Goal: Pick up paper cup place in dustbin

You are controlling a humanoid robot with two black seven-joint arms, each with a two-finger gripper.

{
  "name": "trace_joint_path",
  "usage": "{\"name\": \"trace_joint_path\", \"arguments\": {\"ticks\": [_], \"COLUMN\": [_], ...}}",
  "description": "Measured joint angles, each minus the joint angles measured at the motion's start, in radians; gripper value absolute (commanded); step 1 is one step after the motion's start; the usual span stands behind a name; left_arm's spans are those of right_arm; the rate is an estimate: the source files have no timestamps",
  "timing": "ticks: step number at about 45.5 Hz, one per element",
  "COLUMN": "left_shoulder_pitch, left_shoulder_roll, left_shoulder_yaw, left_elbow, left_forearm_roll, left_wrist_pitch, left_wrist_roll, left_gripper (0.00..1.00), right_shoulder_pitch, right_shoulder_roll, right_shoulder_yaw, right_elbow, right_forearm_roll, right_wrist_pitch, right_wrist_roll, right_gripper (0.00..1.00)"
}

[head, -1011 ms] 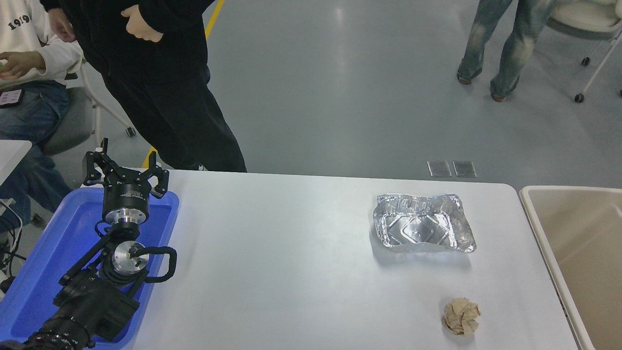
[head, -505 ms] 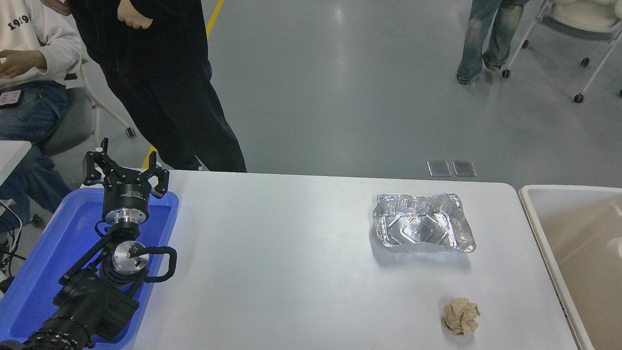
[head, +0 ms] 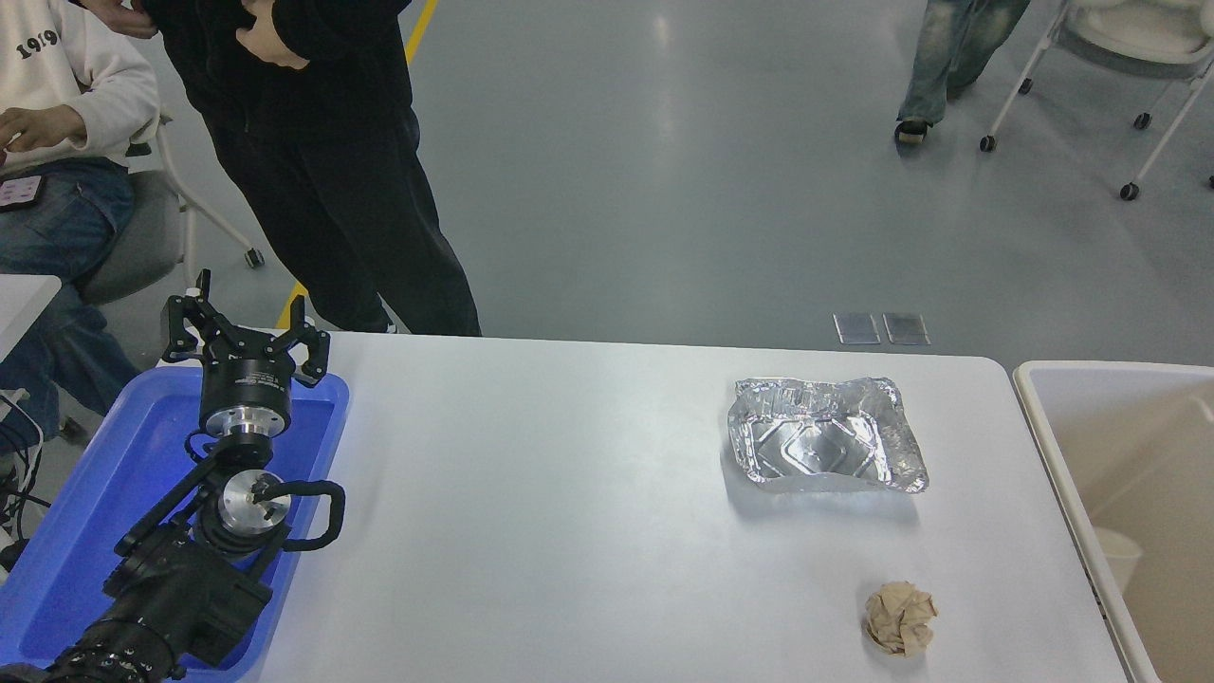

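The paper cup (head: 1119, 558) lies low inside the dustbin (head: 1058, 474), a large beige bin standing off the table's right edge; only a small white shape of it shows against the bin's near wall. My left gripper (head: 245, 321) is parked at the lower left over the blue tray, open, with nothing between its fingers. The right arm is out of view.
A crinkled silver foil tray (head: 823, 446) sits on the table's right half, and a crumpled brown paper ball (head: 901, 618) lies nearer the front edge. A blue tray (head: 85, 503) is at the left. People stand and sit at the far left; rolling chairs are at the back.
The bin was empty a second ago. Half a second ago a pale blur showed inside it at the right; now the cup rests low in the bin. The left arm has not moved.
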Motion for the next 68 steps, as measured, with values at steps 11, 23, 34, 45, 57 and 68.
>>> {"name": "trace_joint_path", "arguments": {"ticks": [11, 23, 34, 45, 57, 68], "left_shoulder_pitch": [0.000, 0.000, 0.000, 0.000, 0.000, 0.000], "left_shoulder_roll": [0.000, 0.000, 0.000, 0.000, 0.001, 0.001], "left_shoulder_yaw": [0.000, 0.000, 0.000, 0.000, 0.000, 0.001], "left_elbow": [0.000, 0.000, 0.000, 0.000, 0.000, 0.000], "left_forearm_roll": [0.000, 0.000, 0.000, 0.000, 0.000, 0.000], "left_wrist_pitch": [0.000, 0.000, 0.000, 0.000, 0.000, 0.000], "left_wrist_roll": [0.000, 0.000, 0.000, 0.000, 0.000, 0.000], "left_gripper": [0.99, 0.99, 0.99, 0.99, 0.99, 0.99], "right_shoulder_pitch": [0.034, 0.135, 0.266, 0.394, 0.492, 0.642], "right_shoulder_roll": [-0.025, -0.087, -0.248, -0.440, -0.577, -0.657], "right_shoulder_yaw": [0.004, -0.008, -0.011, -0.010, -0.035, -0.176], "right_elbow": [-0.002, 0.053, 0.320, 0.700, 1.053, 1.295], "right_forearm_roll": [-0.023, -0.068, -0.205, -0.434, -0.685, -0.840], "right_wrist_pitch": [0.054, 0.103, 0.095, 0.053, 0.024, 0.019], "right_wrist_roll": [-0.005, -0.008, -0.005, -0.002, -0.002, -0.002], "right_gripper": [1.00, 1.00, 1.00, 1.00, 1.00, 1.00]}}
